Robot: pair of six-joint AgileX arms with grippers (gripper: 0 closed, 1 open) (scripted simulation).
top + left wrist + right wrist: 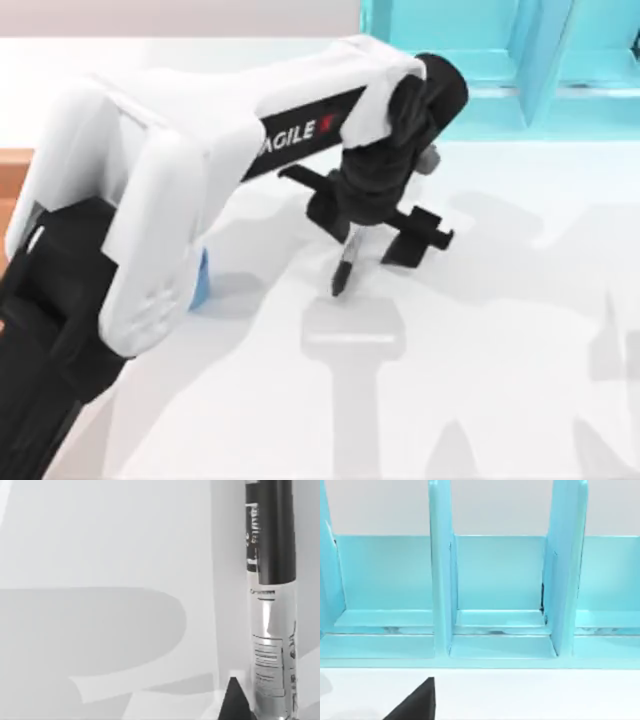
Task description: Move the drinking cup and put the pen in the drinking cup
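The left gripper (372, 232) has its open jaws around the slim black pen with a grey-white labelled barrel (345, 266), which lies on the white table (500, 350).

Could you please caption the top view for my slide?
Left gripper is open around the pen lying on the table; the drinking cup sits beneath the arm.

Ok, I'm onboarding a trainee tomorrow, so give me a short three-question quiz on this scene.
1. True or false: the pen lies flat on the table.
2. Which gripper holds the pen? A) left gripper B) right gripper C) neither
3. Fill in: the drinking cup peeks out from under the ____ arm.
Key: 1 true, it lies flat on the table; 2 C; 3 left.
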